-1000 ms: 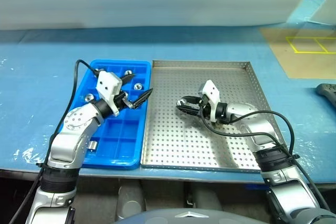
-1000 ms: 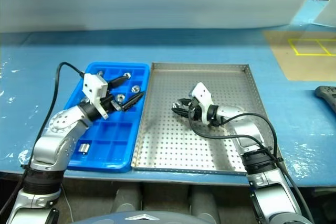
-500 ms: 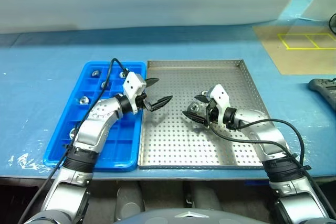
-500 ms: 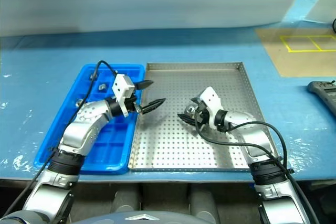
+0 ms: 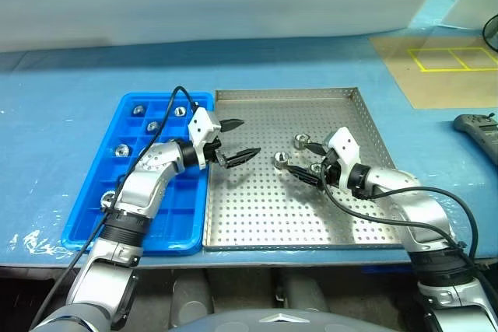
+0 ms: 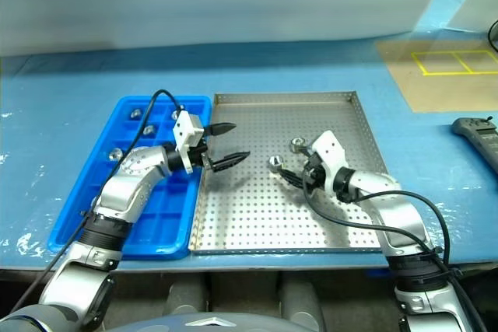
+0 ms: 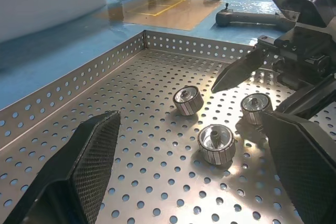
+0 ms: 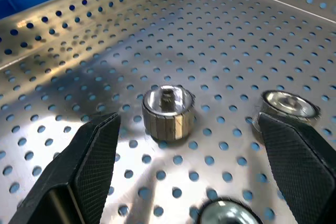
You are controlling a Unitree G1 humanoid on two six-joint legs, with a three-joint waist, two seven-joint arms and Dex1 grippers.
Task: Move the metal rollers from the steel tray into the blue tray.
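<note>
Blue tabletop, three shiny holed metal rollers on steel tray, left tool and right tool both wide, empty

No legible text, no labels, no numbers anywhere, trays, rollers and counter all unmarked

Twin head cameras look forward and down over the blue-covered bench; both wrist cameras sit low and close above the square perforated steel tray, sharing its small shiny metal rollers.
</note>
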